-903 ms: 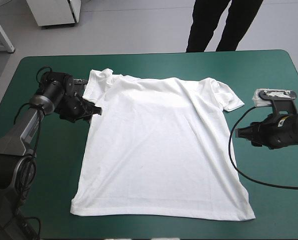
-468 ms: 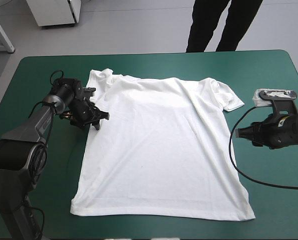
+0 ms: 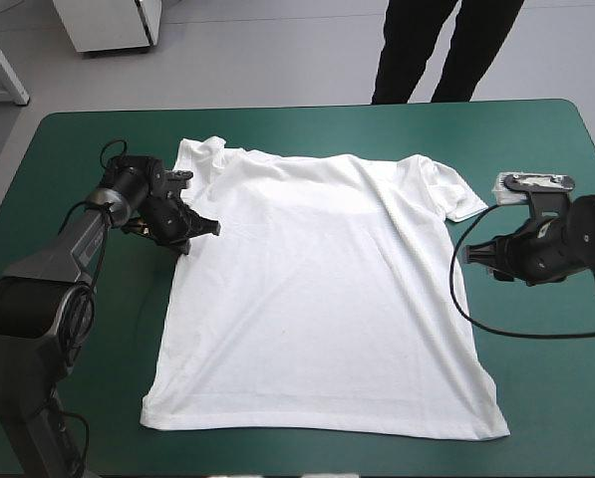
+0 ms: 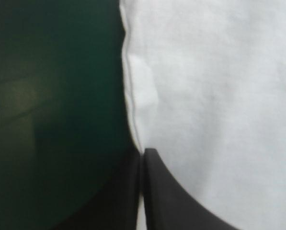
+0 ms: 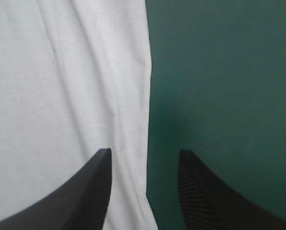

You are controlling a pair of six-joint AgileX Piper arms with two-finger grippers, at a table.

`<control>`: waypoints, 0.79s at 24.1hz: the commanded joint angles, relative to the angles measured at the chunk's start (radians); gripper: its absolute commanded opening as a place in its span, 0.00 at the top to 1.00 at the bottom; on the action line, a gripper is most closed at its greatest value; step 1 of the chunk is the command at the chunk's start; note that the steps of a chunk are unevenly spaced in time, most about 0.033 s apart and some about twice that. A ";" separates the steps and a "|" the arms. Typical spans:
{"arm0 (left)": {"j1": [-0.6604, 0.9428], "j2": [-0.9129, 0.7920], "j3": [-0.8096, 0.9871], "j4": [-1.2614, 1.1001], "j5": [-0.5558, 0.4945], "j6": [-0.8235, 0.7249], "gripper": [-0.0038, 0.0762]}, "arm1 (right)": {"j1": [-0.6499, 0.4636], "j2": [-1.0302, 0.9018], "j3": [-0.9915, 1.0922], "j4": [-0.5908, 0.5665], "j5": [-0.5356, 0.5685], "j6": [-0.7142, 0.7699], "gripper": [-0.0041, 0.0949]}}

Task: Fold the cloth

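Pinching the side hem of the T-shirt in the left gripper, all but pressed together; holding the right gripper spread astride the opposite edge — not yet clamped. Spread flat mid-table on the teal-green cover. Seems the grasping step: next needs the right shut on cloth

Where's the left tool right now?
In the high view, the left tool sits at the left side edge of the T-shirt, a little nearer the robot than the sleeve, shut on that hem.
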 commanded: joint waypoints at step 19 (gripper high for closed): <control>-0.003 -0.039 -0.023 -0.053 -0.022 0.037 0.98 | 0.009 0.511 -0.229 0.058 -0.193 -0.038 0.57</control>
